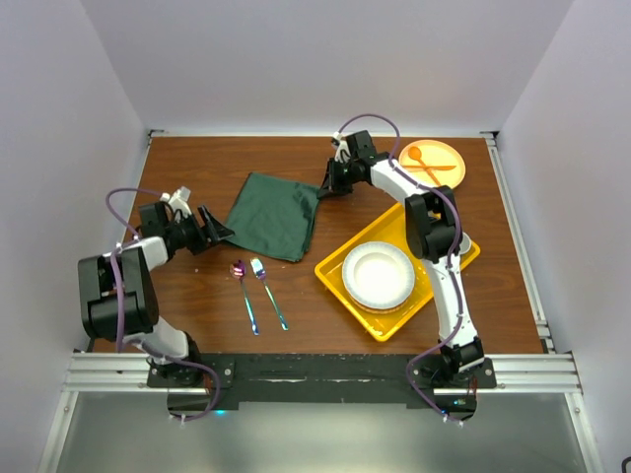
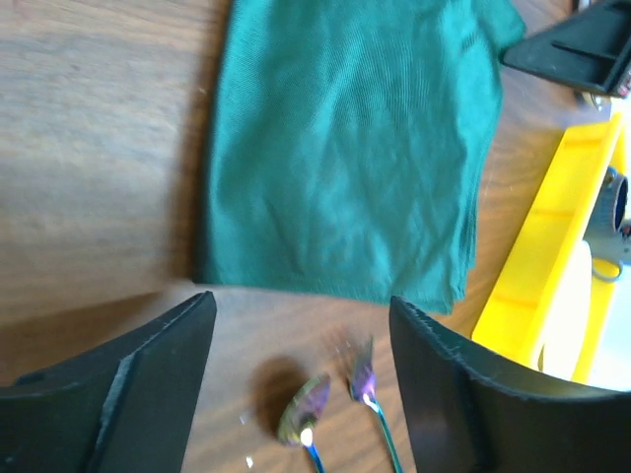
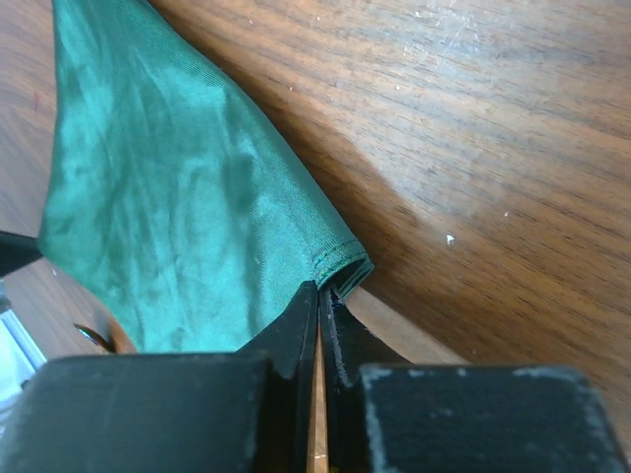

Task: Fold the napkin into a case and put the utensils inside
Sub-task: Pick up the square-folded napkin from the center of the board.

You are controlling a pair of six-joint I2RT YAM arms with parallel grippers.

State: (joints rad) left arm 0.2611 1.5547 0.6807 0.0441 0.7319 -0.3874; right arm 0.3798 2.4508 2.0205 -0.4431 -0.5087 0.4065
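The dark green napkin (image 1: 271, 215) lies folded on the wooden table, and it also fills the left wrist view (image 2: 345, 148) and the right wrist view (image 3: 168, 197). My right gripper (image 1: 325, 185) (image 3: 320, 288) is shut on the napkin's far right hemmed corner, which is lifted slightly off the wood. My left gripper (image 1: 212, 229) (image 2: 303, 301) hangs open just off the napkin's left edge, holding nothing. The iridescent spoon (image 1: 244, 291) (image 2: 304, 409) and fork (image 1: 268, 291) (image 2: 363, 379) lie side by side in front of the napkin. No pouch shape shows.
A yellow tray (image 1: 330, 271) (image 2: 537, 246) holding a white plate (image 1: 378, 274) sits right of the utensils, close to the napkin's right edge. An orange plate (image 1: 449, 177) with an orange spoon and fork (image 1: 424, 163) stands at the back right.
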